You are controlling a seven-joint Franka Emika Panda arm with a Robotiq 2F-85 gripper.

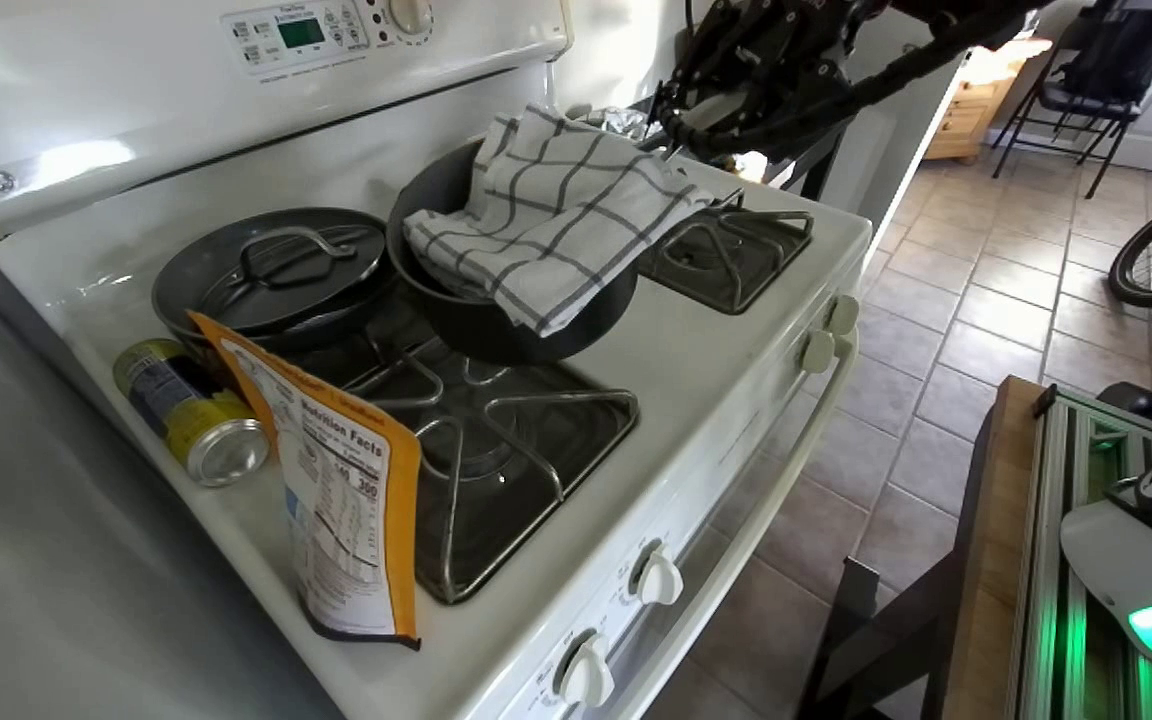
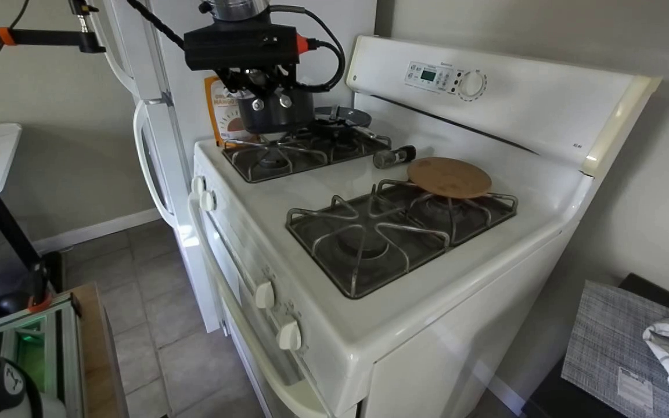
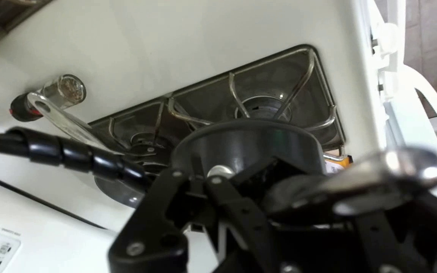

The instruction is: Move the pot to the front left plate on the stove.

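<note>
The pot (image 1: 471,325) is small, round and dark, and hangs above the stove's left grates. It also shows in an exterior view (image 2: 276,121) and the wrist view (image 3: 256,142). A checked cloth (image 1: 556,215) drapes over its rim and inside. My gripper (image 2: 268,87) is shut on the pot at its handle side; it shows in an exterior view (image 1: 681,140) and the wrist view (image 3: 247,184), fingertips partly hidden. The front left plate (image 1: 491,440), a square black grate, lies bare below and in front of the pot; it shows in an exterior view (image 2: 273,158) and the wrist view (image 3: 262,106).
The lidded frying pan (image 1: 171,290) stands on the back left plate. A yellow can (image 1: 186,410) lies and an upright pouch (image 1: 346,500) stands near the left edge. A shaker (image 2: 394,157) lies mid-stove. A cork disc (image 2: 449,177) rests at the back right.
</note>
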